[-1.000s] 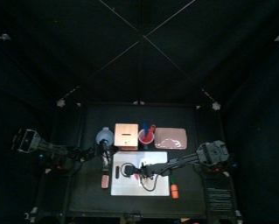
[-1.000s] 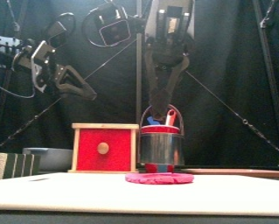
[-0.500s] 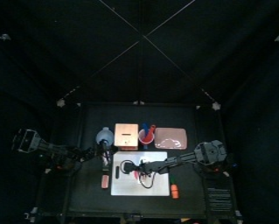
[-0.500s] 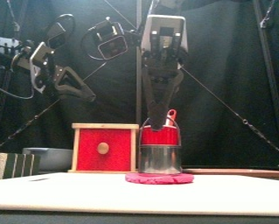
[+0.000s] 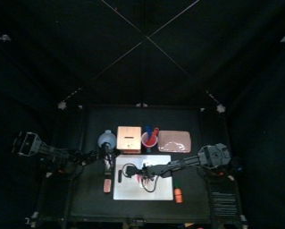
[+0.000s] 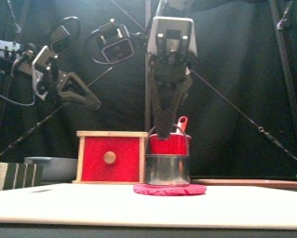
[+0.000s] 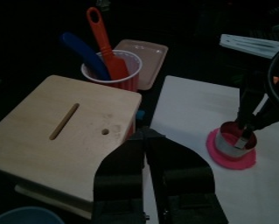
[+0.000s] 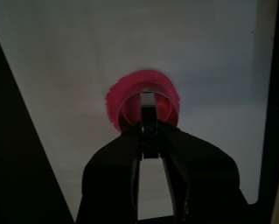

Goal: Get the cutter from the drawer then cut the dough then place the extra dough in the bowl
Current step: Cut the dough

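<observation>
At the middle of the white cutting board (image 6: 63,206), the metal cutter (image 6: 170,167) stands upright on the pink dough (image 6: 169,190), directly under the right claw (image 8: 148,125), which is pinched onto its wire handle. The left claw (image 7: 144,138) hovers closed and empty over the wooden box (image 7: 59,122).

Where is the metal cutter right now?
Front view: the cutter sits mid-table on the pink dough, on the white board, right of the wooden box, under the right gripper.
</observation>
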Motion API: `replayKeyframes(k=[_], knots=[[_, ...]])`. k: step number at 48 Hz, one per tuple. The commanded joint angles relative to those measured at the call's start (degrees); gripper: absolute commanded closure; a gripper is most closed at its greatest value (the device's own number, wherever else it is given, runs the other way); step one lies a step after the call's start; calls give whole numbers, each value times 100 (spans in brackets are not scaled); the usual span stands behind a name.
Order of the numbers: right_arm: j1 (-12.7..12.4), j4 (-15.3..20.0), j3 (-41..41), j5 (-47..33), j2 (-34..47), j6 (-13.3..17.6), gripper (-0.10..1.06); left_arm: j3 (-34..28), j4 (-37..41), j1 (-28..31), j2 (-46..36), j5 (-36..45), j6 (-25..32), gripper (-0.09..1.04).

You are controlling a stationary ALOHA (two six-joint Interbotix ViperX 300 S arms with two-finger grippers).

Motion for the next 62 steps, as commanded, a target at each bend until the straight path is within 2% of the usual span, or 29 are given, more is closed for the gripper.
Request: replayKeyframes(k=[1,23,28,37,44,55,62], knots=[[-44,9,-132,-26,-114,-9,39,-79,-9,0,0,-53,9,57],[-44,18,-176,-18,9,26,36,-79,-9,9,0,-53,9,57],[-26,18,-211,-26,9,26,31,-79,-26,9,0,-44,9,57],[-18,-53,-281,-35,-9,44,12,-79,-44,9,0,-53,9,57],[9,-185,-413,-9,-35,114,0,-79,-44,9,0,-53,9,57],[132,-580,-536,185,-185,132,-1,-141,-44,9,0,-53,9,57],[105,-835,-448,167,-378,158,-1,-220,-35,-9,0,-53,9,57]])
